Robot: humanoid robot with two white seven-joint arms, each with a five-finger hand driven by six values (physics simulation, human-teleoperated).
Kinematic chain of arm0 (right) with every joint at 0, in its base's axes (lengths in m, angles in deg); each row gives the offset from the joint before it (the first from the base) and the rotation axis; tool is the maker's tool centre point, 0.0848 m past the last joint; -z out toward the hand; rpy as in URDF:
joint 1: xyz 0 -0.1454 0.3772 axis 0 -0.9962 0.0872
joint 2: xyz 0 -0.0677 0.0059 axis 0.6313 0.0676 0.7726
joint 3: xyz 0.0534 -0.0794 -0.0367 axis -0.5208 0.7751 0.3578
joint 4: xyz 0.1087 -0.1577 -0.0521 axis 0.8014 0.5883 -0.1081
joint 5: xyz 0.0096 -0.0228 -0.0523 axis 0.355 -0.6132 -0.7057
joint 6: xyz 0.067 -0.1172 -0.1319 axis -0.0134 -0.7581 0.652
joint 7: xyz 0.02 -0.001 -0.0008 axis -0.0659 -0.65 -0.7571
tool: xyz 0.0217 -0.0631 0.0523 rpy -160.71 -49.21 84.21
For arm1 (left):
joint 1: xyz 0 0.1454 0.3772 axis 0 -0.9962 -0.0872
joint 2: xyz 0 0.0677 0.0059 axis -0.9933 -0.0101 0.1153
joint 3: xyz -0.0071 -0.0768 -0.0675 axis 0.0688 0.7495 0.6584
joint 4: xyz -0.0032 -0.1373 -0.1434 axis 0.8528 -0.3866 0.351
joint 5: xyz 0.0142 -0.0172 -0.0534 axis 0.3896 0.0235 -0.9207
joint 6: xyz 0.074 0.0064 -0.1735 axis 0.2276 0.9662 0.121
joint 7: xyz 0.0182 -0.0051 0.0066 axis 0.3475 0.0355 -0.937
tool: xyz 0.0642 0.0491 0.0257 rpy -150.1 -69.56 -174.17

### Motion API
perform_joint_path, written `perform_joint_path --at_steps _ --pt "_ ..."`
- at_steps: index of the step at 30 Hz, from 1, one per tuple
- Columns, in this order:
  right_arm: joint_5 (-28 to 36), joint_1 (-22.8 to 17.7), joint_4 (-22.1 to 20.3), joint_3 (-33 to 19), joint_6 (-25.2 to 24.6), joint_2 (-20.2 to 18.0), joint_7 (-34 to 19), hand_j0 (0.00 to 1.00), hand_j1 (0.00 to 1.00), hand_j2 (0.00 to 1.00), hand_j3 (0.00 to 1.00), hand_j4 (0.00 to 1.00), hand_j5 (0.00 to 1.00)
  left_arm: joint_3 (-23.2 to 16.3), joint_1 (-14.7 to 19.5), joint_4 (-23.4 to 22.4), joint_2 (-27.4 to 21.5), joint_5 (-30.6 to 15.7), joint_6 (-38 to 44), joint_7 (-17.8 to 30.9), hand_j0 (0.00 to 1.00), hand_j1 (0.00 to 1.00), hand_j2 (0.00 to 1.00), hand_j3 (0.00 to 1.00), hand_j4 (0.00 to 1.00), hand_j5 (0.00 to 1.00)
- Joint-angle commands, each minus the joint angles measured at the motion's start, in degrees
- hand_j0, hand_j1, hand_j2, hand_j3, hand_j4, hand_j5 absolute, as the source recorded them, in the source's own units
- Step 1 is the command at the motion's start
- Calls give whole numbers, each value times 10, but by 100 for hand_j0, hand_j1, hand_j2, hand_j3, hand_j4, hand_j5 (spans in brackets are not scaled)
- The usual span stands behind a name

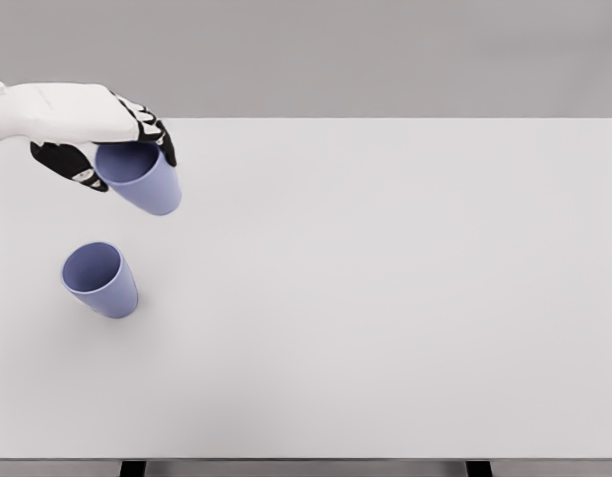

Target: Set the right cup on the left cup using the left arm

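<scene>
My left hand [112, 149] reaches in from the upper left and is shut on a blue-violet cup [142, 179], which it holds by the rim, upright and lifted off the table. A second blue-violet cup [99, 279] stands upright on the white table [385, 298], below and slightly left of the held one in the picture. The two cups are apart. My right arm is out of view.
The white table fills most of the view, with its front edge [306, 459] along the bottom and its far edge near the top. Nothing else stands on it.
</scene>
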Motion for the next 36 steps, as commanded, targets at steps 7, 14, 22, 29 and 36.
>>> perform_joint_path --at_steps 7,14,22,29,36 --pt "1 0 0 0 0 0 0 100 100 100 100 100 100 0 1 10 -27 -3 -63 0 66 66 66 66 66 66" --pt "0 0 -1 0 0 0 0 100 100 100 100 100 100 1 1 10 -44 -1 -127 0 65 65 65 65 65 65" --pt "0 0 -1 0 0 0 0 100 100 100 100 100 100 1 1 11 -75 -2 -162 0 65 65 65 65 65 65" --pt "0 0 0 0 0 0 0 100 100 100 100 100 100 1 1 11 -101 -2 -182 0 65 65 65 65 65 65" --pt "0 0 0 0 0 0 0 100 100 100 100 100 100 1 -1 14 -114 -2 -182 0 65 65 65 65 65 65"
